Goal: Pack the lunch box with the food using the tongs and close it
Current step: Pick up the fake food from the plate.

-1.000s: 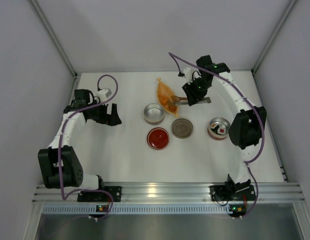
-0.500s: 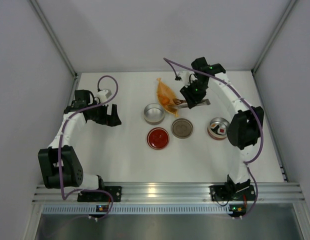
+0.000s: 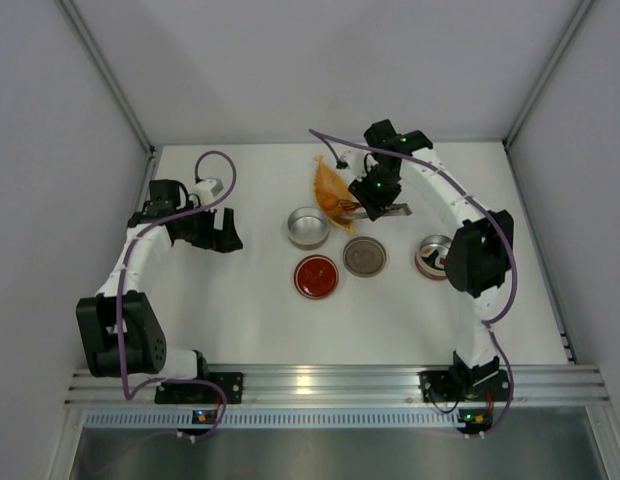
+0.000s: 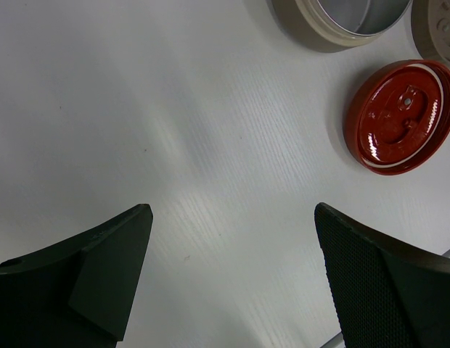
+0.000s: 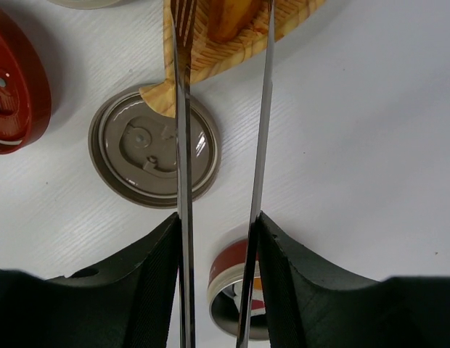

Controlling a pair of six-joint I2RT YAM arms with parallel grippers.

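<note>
1. The right gripper [image 5: 218, 226] was pinching the slim shiny silver metal tongs [image 5: 260, 145], with one black finger pressed on the outside of each arm. The two arms stood a little apart, not squeezed together.
2. The tongs' long axis ran straight out from the claw to the orange, wood-grained, leaf-shaped dish [image 5: 210, 61]. Both arms reached over the dish's end nearest the claw.
3. An orange-brown lump of food [image 5: 226, 16] lay on the dish between the two arms (the top edge of the wrist view cut it off, so contact with the metal could not be told).
4. The coming squeeze turned on that line-up. The lump lay dead ahead of the claw, inside the V, and probably needed only a closing of the arms.
5. The round steel lunch box bowl [image 3: 308, 227] sat just beside the dish, on the side toward the left arm. A grey round lid [image 5: 154, 147] lay at the dish's pointed end.
6. The left gripper [image 4: 232, 279] stood spread wide and empty, well apart from the dish, so the right arm was by far the nearer.
</note>
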